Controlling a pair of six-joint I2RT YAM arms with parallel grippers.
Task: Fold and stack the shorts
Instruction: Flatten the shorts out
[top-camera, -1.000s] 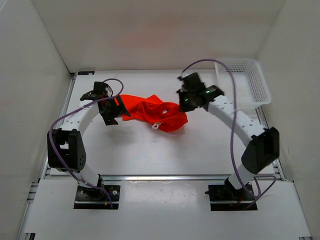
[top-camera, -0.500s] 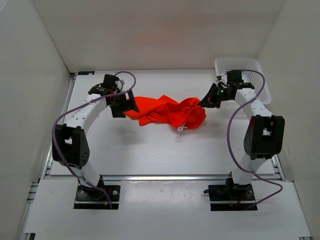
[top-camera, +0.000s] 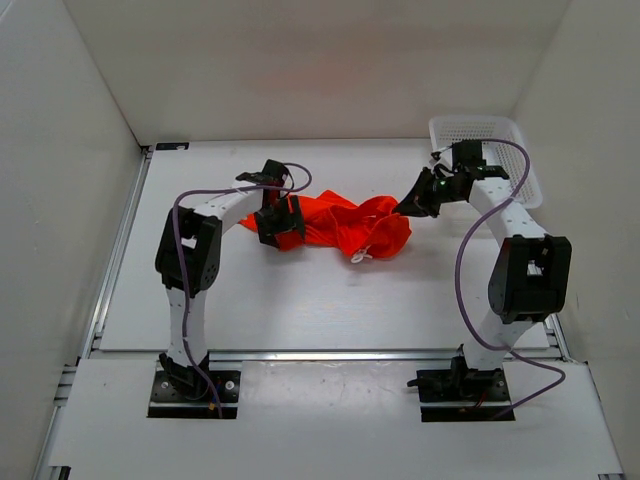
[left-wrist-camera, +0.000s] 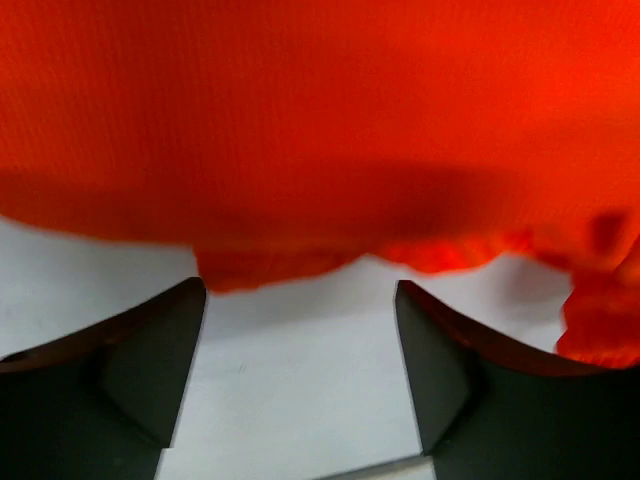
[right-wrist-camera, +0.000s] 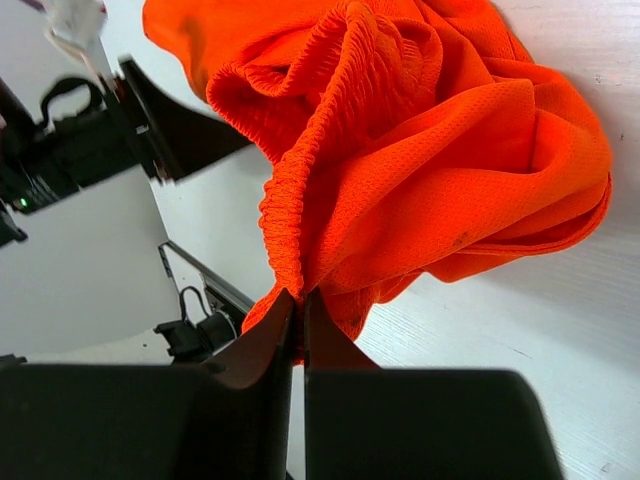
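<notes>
White tabletop (top-camera: 300, 300) is being covered centrally by crumpled bright orange-red fabric shorts (top-camera: 345, 222), seemingly being spread: the waistband (right-wrist-camera: 285, 200) is being pinched by the right gripper (right-wrist-camera: 299, 298); the parted left gripper (left-wrist-camera: 298, 295) is probably needing closing on their edge.

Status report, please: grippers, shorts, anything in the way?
Left gripper open, facing shorts. Right gripper shut on shorts. Shorts bunched, unfolded. Basket stands apart.

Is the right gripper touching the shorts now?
Touching. In the right wrist view, the right gripper is shut on the shorts, pinching their gathered elastic edge between its fingers.
</notes>
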